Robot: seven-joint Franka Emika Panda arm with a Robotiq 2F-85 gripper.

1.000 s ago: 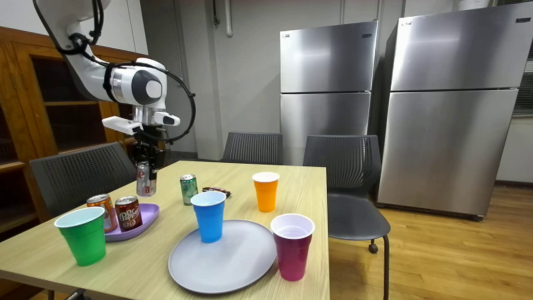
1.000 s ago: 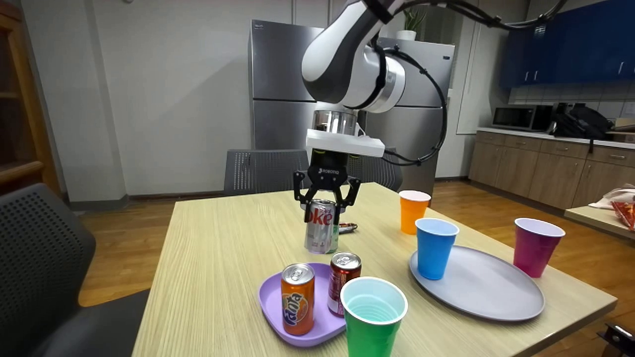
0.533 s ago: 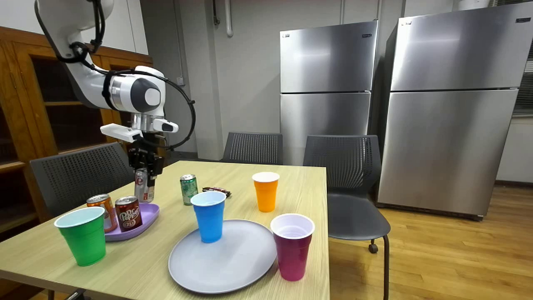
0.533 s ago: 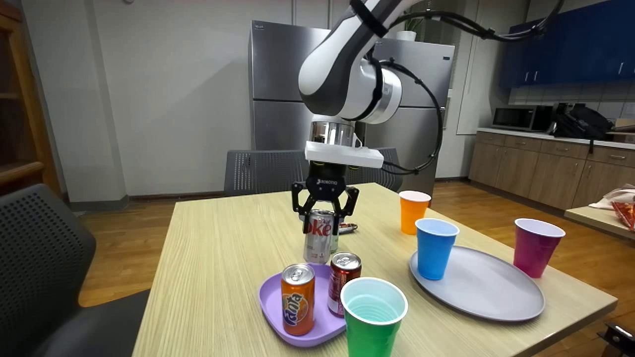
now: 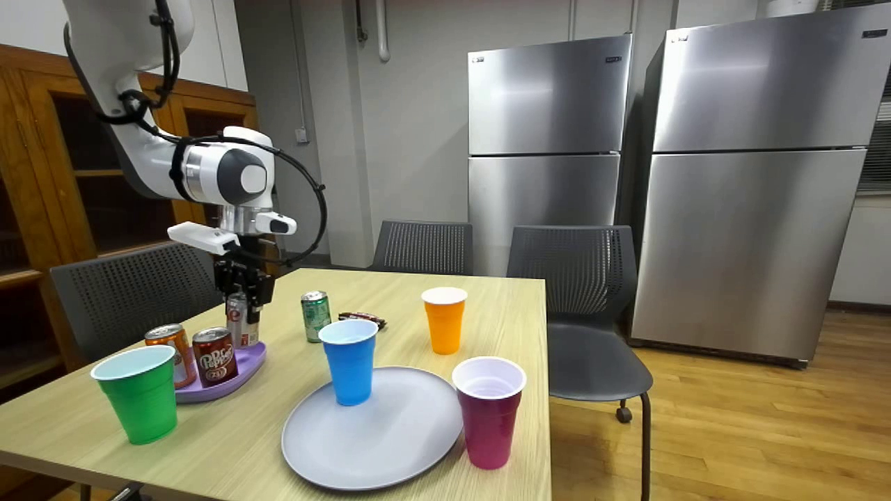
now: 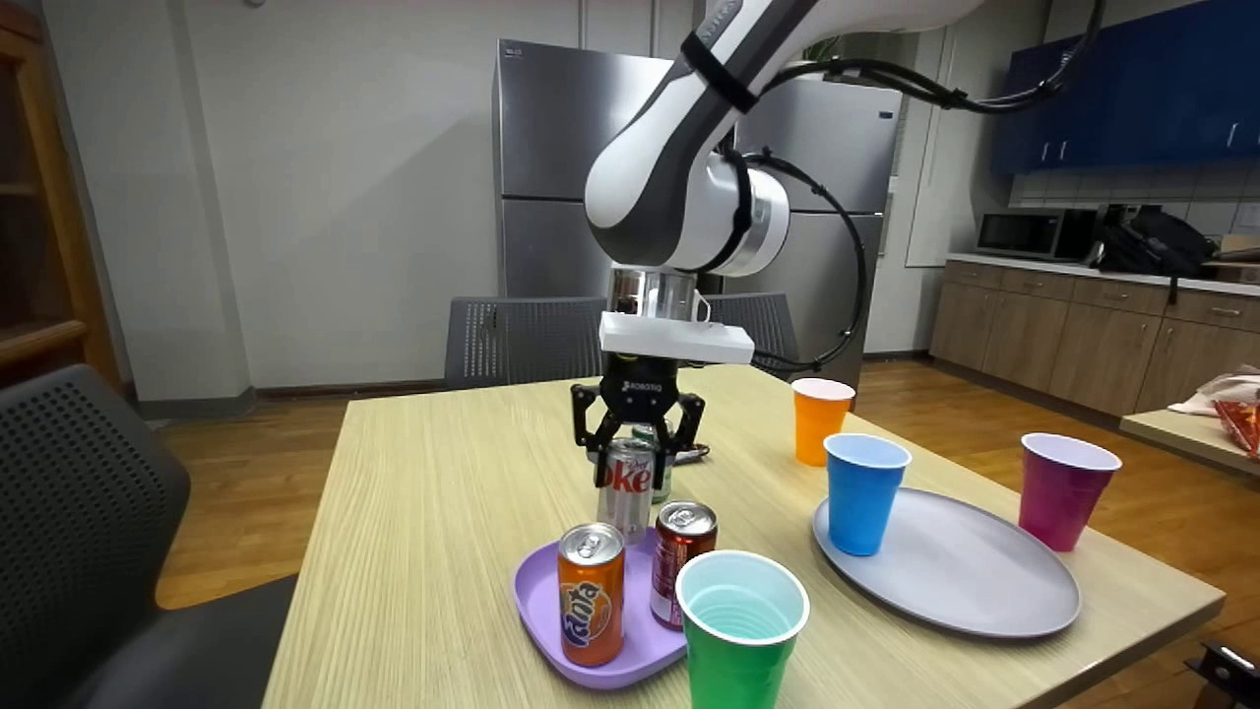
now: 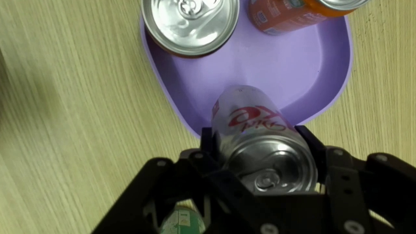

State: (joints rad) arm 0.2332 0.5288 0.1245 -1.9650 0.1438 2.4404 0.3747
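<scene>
My gripper (image 6: pixel 631 475) is shut on a silver Diet Coke can (image 6: pixel 624 514), one finger on either side near its top. The can stands upright in an exterior view, its lower end (image 7: pixel 240 92) over the near part of the purple tray (image 7: pixel 279 65) in the wrist view. Whether its base touches the tray I cannot tell. On the tray stand an orange Fanta can (image 6: pixel 591 603) and a dark red Dr Pepper can (image 5: pixel 214 356). A green can (image 5: pixel 316 316) stands on the table behind the gripper, partly hidden by it in an exterior view.
A green cup (image 5: pixel 143 400) stands close to the tray. A grey plate (image 5: pixel 376 445) carries a blue cup (image 5: pixel 350 365); a maroon cup (image 5: pixel 489 417) is at its edge. Farther back are an orange cup (image 5: pixel 445 323) and a wrapped bar (image 5: pixel 363 319). Chairs (image 5: pixel 132 299) surround the table.
The arm has come down with the Diet Coke can, bringing the can's base lower and in line with the purple tray. The grip looks the same; the other cans and cups have stayed put.
</scene>
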